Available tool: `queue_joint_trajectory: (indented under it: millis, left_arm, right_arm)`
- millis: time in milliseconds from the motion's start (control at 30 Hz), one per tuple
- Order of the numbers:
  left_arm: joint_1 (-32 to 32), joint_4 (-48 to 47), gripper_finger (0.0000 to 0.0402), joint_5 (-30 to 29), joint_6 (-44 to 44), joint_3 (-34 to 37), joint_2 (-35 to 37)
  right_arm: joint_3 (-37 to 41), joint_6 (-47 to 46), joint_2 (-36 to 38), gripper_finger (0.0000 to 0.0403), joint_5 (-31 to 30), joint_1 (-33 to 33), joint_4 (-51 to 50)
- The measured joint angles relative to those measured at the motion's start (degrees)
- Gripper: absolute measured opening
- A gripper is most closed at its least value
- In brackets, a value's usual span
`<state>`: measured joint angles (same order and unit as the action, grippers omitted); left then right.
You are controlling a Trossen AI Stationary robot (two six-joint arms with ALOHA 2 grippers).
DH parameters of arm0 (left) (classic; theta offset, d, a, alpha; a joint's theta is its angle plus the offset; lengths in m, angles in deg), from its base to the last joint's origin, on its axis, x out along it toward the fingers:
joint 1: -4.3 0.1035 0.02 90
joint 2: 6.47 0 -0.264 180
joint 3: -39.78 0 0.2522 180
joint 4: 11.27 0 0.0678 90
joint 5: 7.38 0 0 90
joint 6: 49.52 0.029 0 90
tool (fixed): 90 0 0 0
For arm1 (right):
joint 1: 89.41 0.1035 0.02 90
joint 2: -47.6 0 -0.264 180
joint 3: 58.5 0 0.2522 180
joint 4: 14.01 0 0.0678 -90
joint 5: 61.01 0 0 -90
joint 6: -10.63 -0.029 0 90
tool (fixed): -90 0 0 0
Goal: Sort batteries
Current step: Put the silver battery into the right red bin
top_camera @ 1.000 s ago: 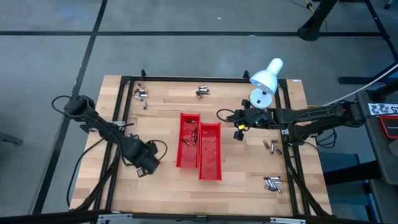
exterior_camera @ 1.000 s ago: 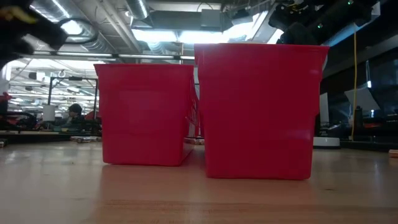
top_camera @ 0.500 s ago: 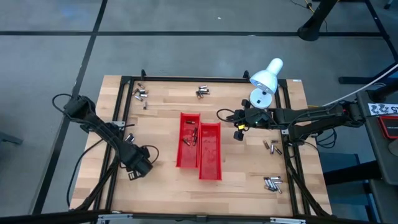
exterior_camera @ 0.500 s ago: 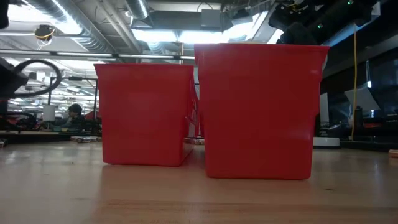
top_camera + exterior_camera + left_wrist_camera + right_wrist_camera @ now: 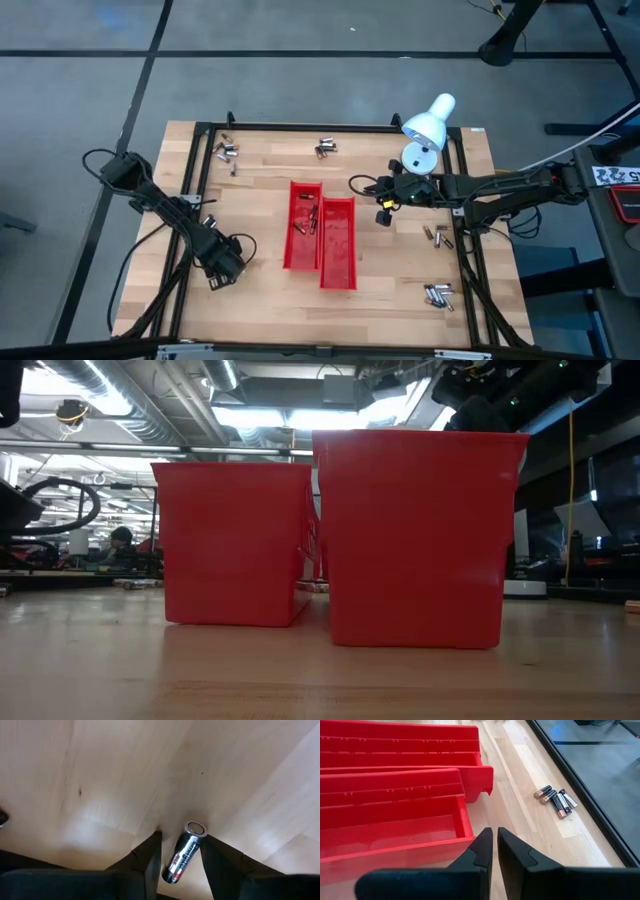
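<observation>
Two red trays (image 5: 303, 225) (image 5: 338, 243) stand side by side mid-table; the left one holds a few batteries (image 5: 305, 222). My left gripper (image 5: 222, 270) is left of the trays, near the table's front, pointing steeply down and part open around one silvery battery (image 5: 184, 852). To the right of the trays, my right gripper (image 5: 383, 212) hangs shut above the table with nothing in it (image 5: 494, 840). Loose batteries lie in small heaps at the far left (image 5: 226, 151), far middle (image 5: 325, 148), right (image 5: 437, 236) (image 5: 555, 800) and near right (image 5: 438, 294). My left gripper has the battery between its two open fingers (image 5: 151, 857), not yet pinched, coming from above. The battery lies roughly along the fingers, a little askew, with its capped end (image 5: 195, 828) sticking out past the fingertips. Whether that end touches the wood I cannot tell.
A white desk lamp (image 5: 428, 125) stands at the far right, above the right arm. A black metal frame (image 5: 200, 160) runs round the tabletop. Bare wood lies between my left gripper and the trays (image 5: 235, 545).
My left gripper has gone down and a little toward the table's left edge, away from the trays. The right arm has kept still.
</observation>
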<state>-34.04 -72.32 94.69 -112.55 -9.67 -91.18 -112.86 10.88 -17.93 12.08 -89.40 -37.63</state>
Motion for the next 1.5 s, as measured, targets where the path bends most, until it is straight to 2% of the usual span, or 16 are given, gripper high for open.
queue_joint_trajectory:
  millis: [100,300,533,800,1000,1100,1167,1267,1367,1500]
  left_arm:
    - [0.03,0.08,0.0109,0.43,0.22,0.2,-0.02]
    - [0.95,1.14,0.0036,1.43,-0.23,0.37,-0.05]
    - [3.98,0.58,0.0036,1.23,-1.8,-1.42,0.68]
    - [5.82,-0.75,0.0036,-12.28,-1.48,-8.47,6.73]
    - [7.89,0.96,0.0036,-28.54,2.98,-15.84,13.16]
    - [9.29,8.67,0.0036,-40.05,10.59,-18.18,15.26]
    - [11.05,18.56,0.0036,-44.08,19.44,-18.25,15.61]
    - [14.42,32.72,0.0036,-44.52,32.47,-18.33,14.14]
    - [18.3,43.32,0.0036,-43.72,41.6,-18.38,10.0]
    - [24.1,55.32,0.0038,-37.47,48.35,-18.36,2.75]
  right_arm:
    - [0.0,0.0,0.0,0.003,0.0,0.0,0.0]
    - [0.0,0.0,-0.02,0.003,0.0,-0.01,0.0]
    - [0.0,0.0,-0.02,0.003,0.0,0.0,0.0]
    - [0.0,0.0,-0.02,0.003,0.02,0.0,-0.09]
    - [0.0,0.02,-0.02,0.003,0.0,0.0,-0.04]
    - [0.0,0.02,-0.02,0.003,0.0,0.0,-0.07]
    - [0.0,0.02,-0.02,0.003,0.0,-0.02,-0.04]
    - [0.0,0.08,-0.02,0.003,-0.3,-0.02,0.22]
    - [0.0,1.28,-0.02,0.003,-0.52,-0.02,1.1]
    - [0.0,2.77,-0.02,0.003,-0.5,-0.02,2.53]
